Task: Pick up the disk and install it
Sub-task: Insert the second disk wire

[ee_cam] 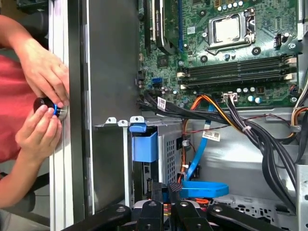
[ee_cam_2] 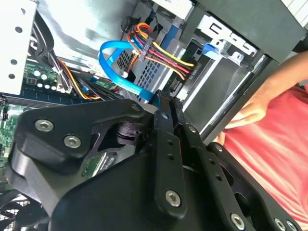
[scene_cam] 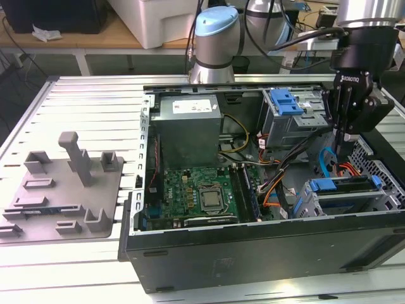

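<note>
1 black two-finger gripper (scene_cam: 342, 151) hangs in the exterior view over the open black computer case (scene_cam: 253, 253), jaws apparently pressed together on something thin. The disk (scene_cam: 345, 185), a flat drive in a blue plastic carrier, sits directly below in a grey metal cage (scene_cam: 304, 202), long axis across the view, hemmed in by the case wall.

In the second wrist view, a looped blue ribbon cable (ee_cam_2: 115, 62) crowds the fingertips.

In the first wrist view, 2 hands (ee_cam: 43, 96) work outside the wall.

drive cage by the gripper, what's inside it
A blue-framed disk sits in the grey cage, below the gripper. The metal walls cover the cage's inside beneath that.
</note>
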